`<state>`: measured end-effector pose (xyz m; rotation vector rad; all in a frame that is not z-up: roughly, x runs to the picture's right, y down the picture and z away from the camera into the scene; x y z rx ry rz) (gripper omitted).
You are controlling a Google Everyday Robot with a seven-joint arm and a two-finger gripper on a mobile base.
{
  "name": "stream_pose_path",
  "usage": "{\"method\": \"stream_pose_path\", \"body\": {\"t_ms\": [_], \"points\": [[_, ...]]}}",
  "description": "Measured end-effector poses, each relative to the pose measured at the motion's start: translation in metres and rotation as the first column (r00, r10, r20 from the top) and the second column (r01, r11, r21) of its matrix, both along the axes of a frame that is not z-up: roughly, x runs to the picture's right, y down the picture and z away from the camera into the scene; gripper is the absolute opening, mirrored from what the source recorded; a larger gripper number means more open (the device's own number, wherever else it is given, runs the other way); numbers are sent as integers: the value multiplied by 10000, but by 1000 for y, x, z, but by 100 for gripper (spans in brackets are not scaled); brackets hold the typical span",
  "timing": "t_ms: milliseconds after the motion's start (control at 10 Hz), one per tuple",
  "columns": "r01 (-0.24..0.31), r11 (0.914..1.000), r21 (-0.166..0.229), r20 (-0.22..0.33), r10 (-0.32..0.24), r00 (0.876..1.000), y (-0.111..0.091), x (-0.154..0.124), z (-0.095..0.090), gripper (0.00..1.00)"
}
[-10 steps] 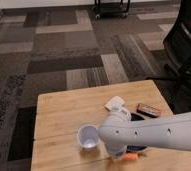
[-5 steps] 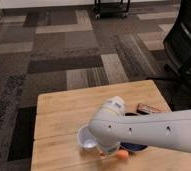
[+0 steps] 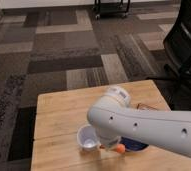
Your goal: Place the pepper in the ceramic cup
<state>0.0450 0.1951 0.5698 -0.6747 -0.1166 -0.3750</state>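
I am looking down at the near side of the wooden table (image 3: 59, 107), where the gripper (image 3: 110, 145) is hanging high under my big white arm (image 3: 149, 127). The little orange pepper (image 3: 120, 148) is sitting right at its tip, just beside the white ceramic cup (image 3: 88, 138) and not inside it, and I cannot tell if the gripper is squeezing it. A blue bowl (image 3: 136, 146) is peeking out just past the pepper, and farther off a black chair (image 3: 186, 42) is standing on the grey patchy carpet (image 3: 64, 55).

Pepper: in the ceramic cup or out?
Out. The pepper shows beside the ceramic cup, outside its rim, at the gripper, in view below the arm.
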Motion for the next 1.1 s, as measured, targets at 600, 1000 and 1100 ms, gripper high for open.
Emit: {"method": "stream_pose_path", "body": {"t_ms": [600,1000,1100], "points": [[1068,9934,408,-25,-1068,9943,-73,-6,6,0],[1091,9930,454,-49,-1090,9940,-76,-5,5,0],[1090,9930,454,-49,-1089,9940,-76,-5,5,0]]}}
